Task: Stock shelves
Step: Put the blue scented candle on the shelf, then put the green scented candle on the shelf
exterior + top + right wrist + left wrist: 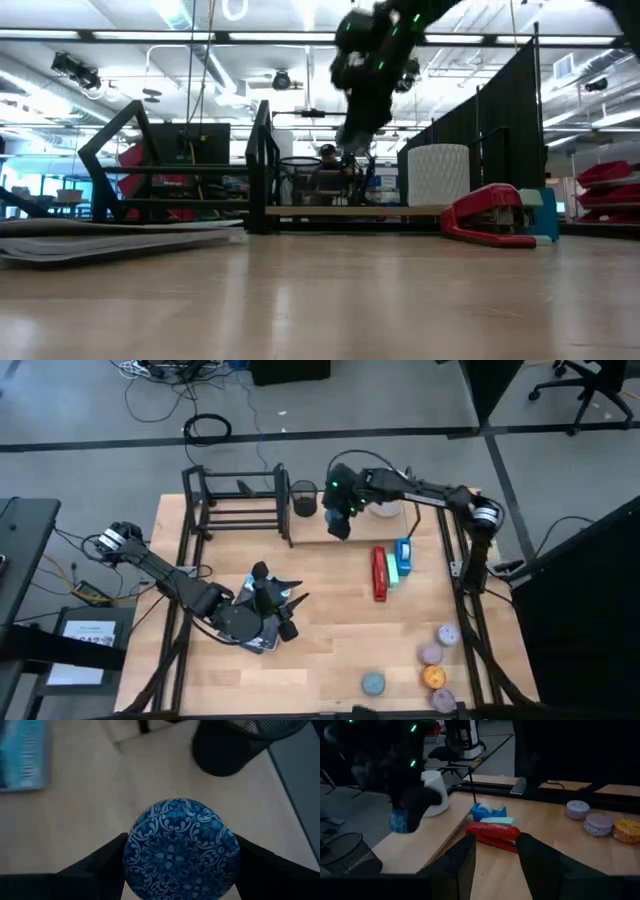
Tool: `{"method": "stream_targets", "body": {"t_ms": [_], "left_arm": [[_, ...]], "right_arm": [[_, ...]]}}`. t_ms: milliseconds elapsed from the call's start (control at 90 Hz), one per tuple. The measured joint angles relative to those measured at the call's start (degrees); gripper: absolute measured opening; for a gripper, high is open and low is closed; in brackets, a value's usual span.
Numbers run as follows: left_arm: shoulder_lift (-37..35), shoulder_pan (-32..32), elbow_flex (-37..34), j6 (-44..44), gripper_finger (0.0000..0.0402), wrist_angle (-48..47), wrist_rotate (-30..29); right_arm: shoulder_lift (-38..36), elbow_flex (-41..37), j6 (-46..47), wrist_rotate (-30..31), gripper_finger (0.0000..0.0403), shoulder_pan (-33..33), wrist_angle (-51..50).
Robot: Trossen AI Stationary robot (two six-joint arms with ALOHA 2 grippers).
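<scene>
The shelves, a black tube rack [235, 500] joined to a narrow pale board [420, 528], stand at the table's far side. My right gripper [340, 522] hangs above the board's left part, beside a black mesh cup [303, 498], and is shut on a round blue patterned tin [181, 847]. The low view shows that gripper [358, 125] well above the board [340, 211]. My left gripper [495, 855] is open with nothing between its fingers. It sits low over the table's near left [272, 605], pointing toward the right side. My right gripper pinches the blue tin between its two fingers, one on each side of the round side wall [131, 851]. The fingers come from above, pointing down. The tin's patterned top faces up and it hangs clear of the board.
A white cup [385, 510] stands on the board's right part. A red stapler [380, 573], a blue tape dispenser [404, 550] and a teal pad [398, 570] lie mid-table. Several round tins [433, 677] sit near the right front corner. A flat booklet [110, 240] lies near left.
</scene>
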Motion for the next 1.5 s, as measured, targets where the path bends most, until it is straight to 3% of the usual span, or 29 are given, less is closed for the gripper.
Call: {"method": "stream_targets", "body": {"t_ms": [300, 567, 822, 1000, 1267, 1356, 1500], "left_arm": [[0.00, 0.00, -0.01, 0.09, 0.0127, 0.85, -0.14], [0.02, 0.00, -0.01, 0.13, 0.0127, 1.17, -0.17], [0.02, 0.00, -0.01, 0.06, 0.0127, 1.11, -0.17], [0.02, 0.00, -0.01, 0.00, 0.0127, 1.10, -0.17], [0.02, -0.07, -0.01, -1.64, 0.0127, 1.07, 0.54], [0.02, -0.31, -0.01, -2.18, 0.0127, 1.09, 1.74], [0.02, -1.35, -0.01, -2.86, 0.0127, 0.91, 2.25]], "right_arm": [[11.76, 8.57, -1.31, 2.29, 0.0256, -3.89, -0.52], [14.35, 9.96, -1.62, 7.90, 0.0256, -5.59, -0.20], [14.35, 10.07, -1.82, 11.07, 0.0381, -5.52, 1.77], [13.96, 10.09, -3.19, 11.08, 0.0385, -5.39, 2.30], [4.27, 9.96, -8.74, 7.85, 0.0347, 0.71, -7.02], [-2.06, 7.43, -11.55, 4.44, 0.0344, 6.43, -8.31], [-13.33, -1.42, -12.72, 3.89, 0.0344, 19.46, -6.72]]}}
